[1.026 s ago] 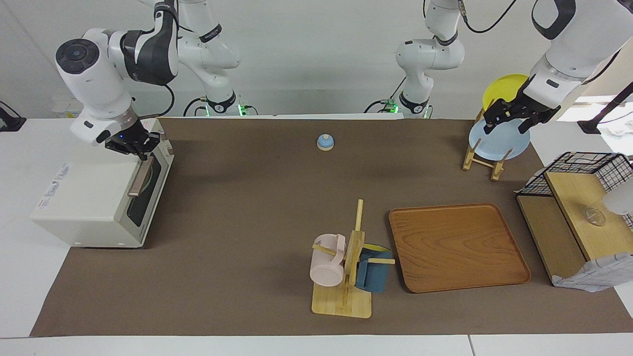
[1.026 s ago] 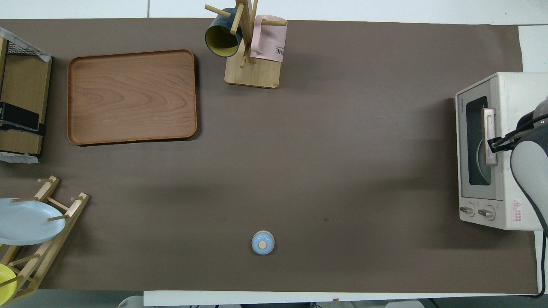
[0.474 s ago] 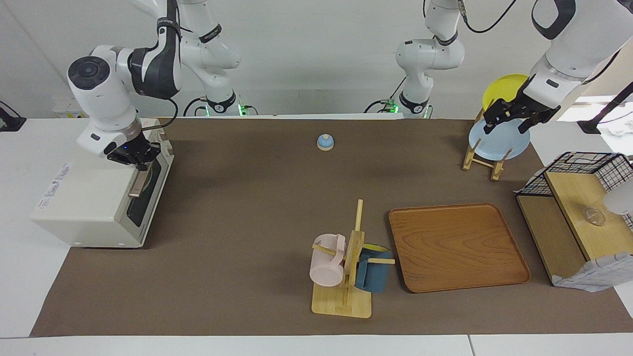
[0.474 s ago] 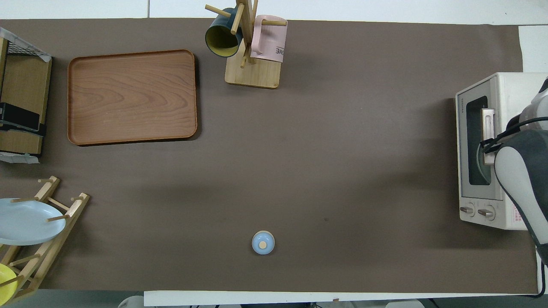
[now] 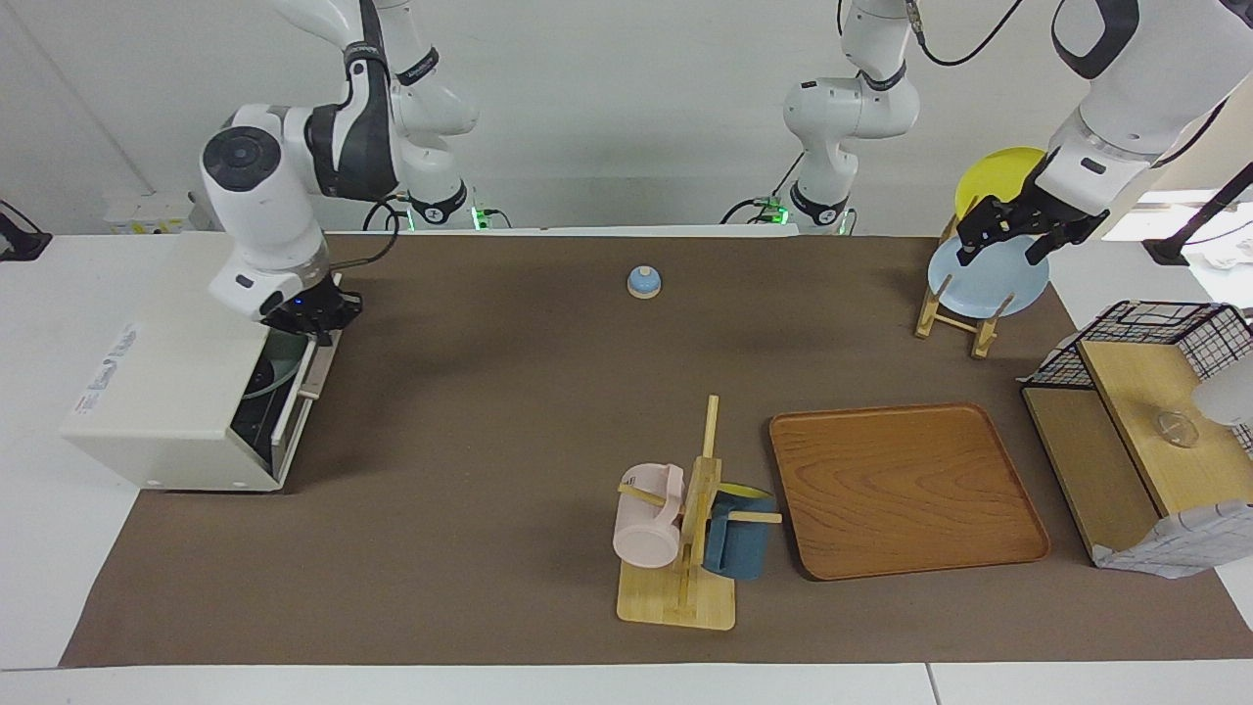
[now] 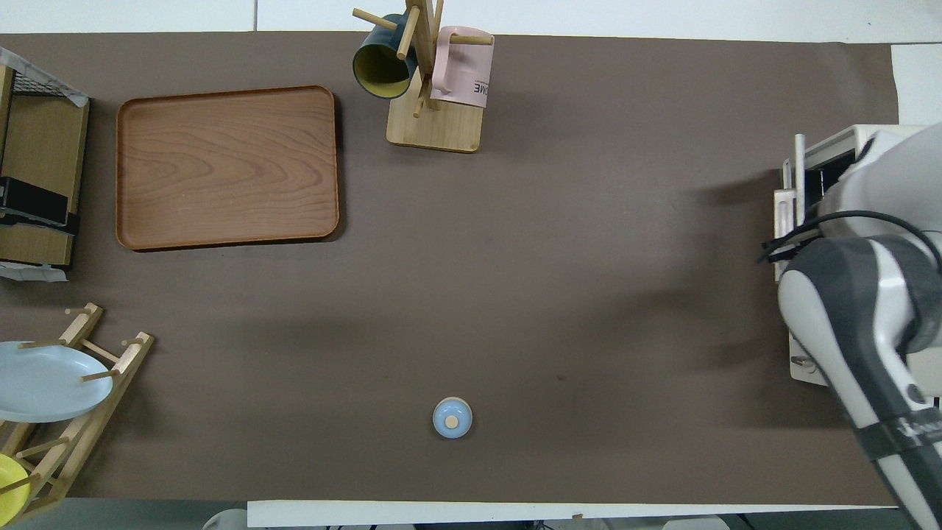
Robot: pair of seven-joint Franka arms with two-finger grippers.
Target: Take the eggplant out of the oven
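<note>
The cream-white oven [image 5: 166, 392] stands at the right arm's end of the table; it also shows in the overhead view [image 6: 828, 140]. Its door [image 5: 294, 401] hangs partly open, tilted outward. My right gripper [image 5: 311, 325] is shut and empty at the door's bar handle at the door's top edge. Through the gap I see the rim of a pale green plate [image 5: 266, 377] inside. The eggplant is hidden. My left gripper [image 5: 998, 245] is open and waits over the plate rack [image 5: 954, 313].
A blue bell [image 5: 643, 282] sits on the mat near the robots. A mug tree [image 5: 685, 529] with a pink and a blue mug and a wooden tray [image 5: 905, 490] lie farther out. The rack holds a light blue plate [image 5: 984, 279] and a yellow plate [image 5: 998, 176]. A wire-basket shelf [image 5: 1145, 431] stands at the left arm's end.
My right gripper has moved away from the oven body with the handle, and the door has swung from shut to partly open. The left arm has not moved.
</note>
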